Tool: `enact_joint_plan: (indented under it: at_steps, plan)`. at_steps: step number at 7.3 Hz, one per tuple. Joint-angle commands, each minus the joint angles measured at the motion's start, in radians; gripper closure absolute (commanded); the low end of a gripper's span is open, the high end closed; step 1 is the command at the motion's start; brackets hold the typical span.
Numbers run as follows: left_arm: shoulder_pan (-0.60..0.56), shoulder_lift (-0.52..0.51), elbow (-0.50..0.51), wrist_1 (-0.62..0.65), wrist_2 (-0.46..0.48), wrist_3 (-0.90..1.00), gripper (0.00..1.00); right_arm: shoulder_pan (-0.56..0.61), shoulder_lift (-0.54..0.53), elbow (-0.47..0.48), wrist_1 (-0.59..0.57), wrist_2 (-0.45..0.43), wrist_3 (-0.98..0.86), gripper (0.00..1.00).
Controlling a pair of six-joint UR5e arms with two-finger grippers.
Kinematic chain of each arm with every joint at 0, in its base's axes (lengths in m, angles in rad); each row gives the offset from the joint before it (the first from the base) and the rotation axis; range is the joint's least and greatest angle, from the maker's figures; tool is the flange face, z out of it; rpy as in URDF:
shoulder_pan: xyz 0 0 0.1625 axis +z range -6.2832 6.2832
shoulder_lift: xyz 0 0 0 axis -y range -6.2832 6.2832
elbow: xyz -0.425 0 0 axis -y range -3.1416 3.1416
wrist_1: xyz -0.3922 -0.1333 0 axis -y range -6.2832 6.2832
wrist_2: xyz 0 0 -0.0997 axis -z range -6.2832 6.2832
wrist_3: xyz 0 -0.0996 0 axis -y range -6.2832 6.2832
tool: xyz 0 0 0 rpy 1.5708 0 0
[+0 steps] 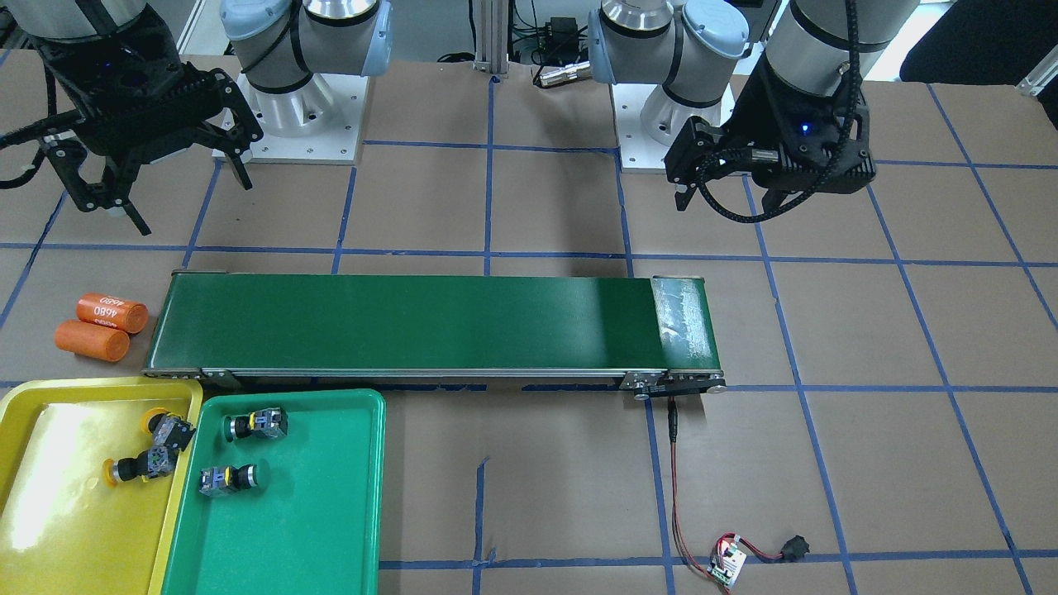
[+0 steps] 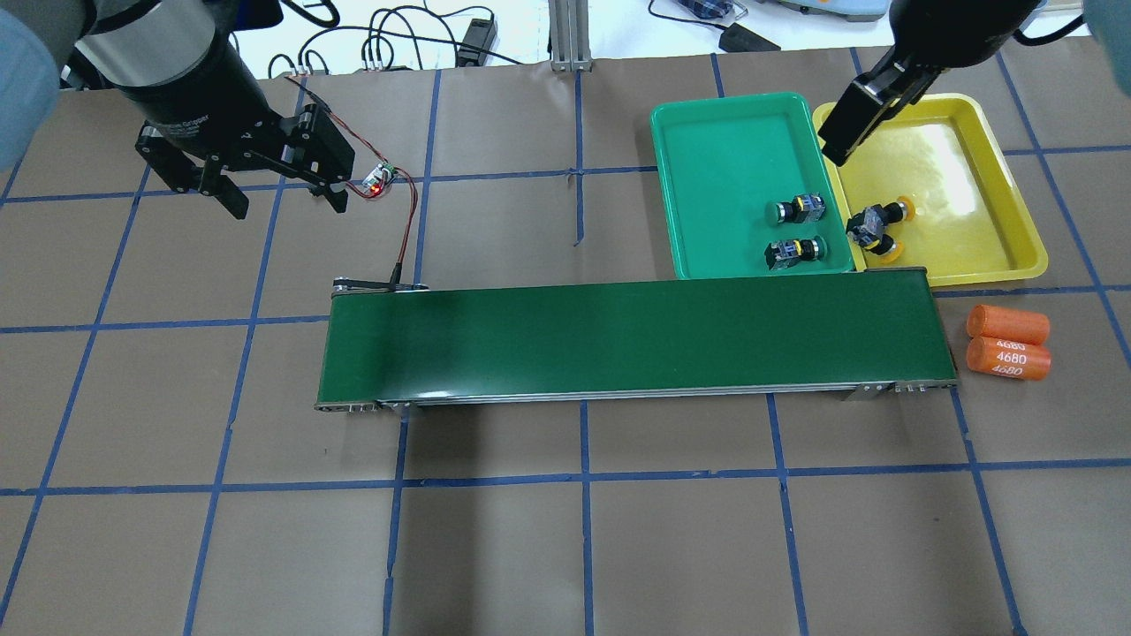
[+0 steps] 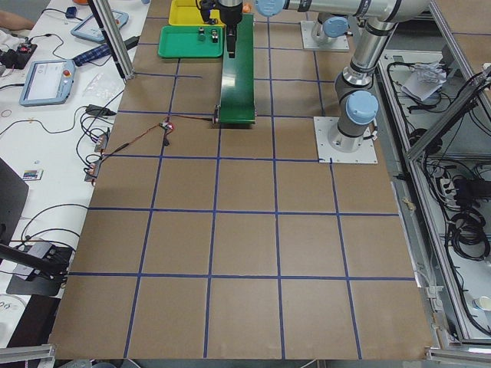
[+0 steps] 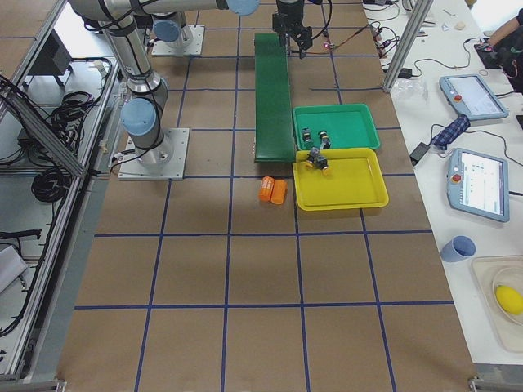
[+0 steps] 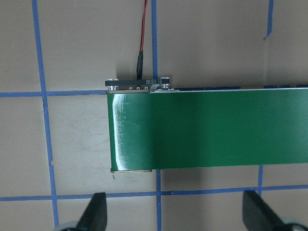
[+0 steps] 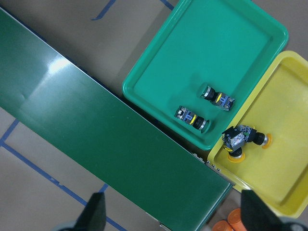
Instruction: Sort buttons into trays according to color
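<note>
Two green-capped buttons [image 1: 256, 425] [image 1: 234, 479] lie on their sides in the green tray [image 1: 314, 529]. Two yellow-capped buttons [image 1: 165, 428] [image 1: 136, 468] lie close together in the yellow tray [image 1: 58, 521], near its wall beside the green tray. From above, the green pair [image 2: 798, 208] [image 2: 795, 250] and the yellow pair [image 2: 879, 216] [image 2: 876, 246] sit by the belt-side rims. My right gripper [image 6: 173, 214] hangs open and empty, high over the belt's end by the trays. My left gripper [image 2: 284, 199] is open and empty near the belt's other end [image 5: 130, 134].
The long dark-green conveyor belt [image 2: 627, 340] crosses the middle of the table. Two orange cylinders marked 4680 [image 2: 1007, 343] lie beside its end near the yellow tray [image 2: 963, 256]. A small circuit board with red wires [image 2: 380, 177] sits on the table near the belt's other end.
</note>
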Motion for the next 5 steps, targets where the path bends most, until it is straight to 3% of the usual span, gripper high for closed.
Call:
enact_joint_plan:
  at_steps: [1,5]
  plan:
    - [0.0,0.002,-0.004,-0.001,0.001,0.0,0.0,0.018,-0.002,0.004,0.002,-0.003,0.298,0.0]
    - [0.0,0.004,-0.01,0.001,-0.001,0.0,0.0,0.044,0.001,-0.005,0.008,-0.011,0.78,0.0]
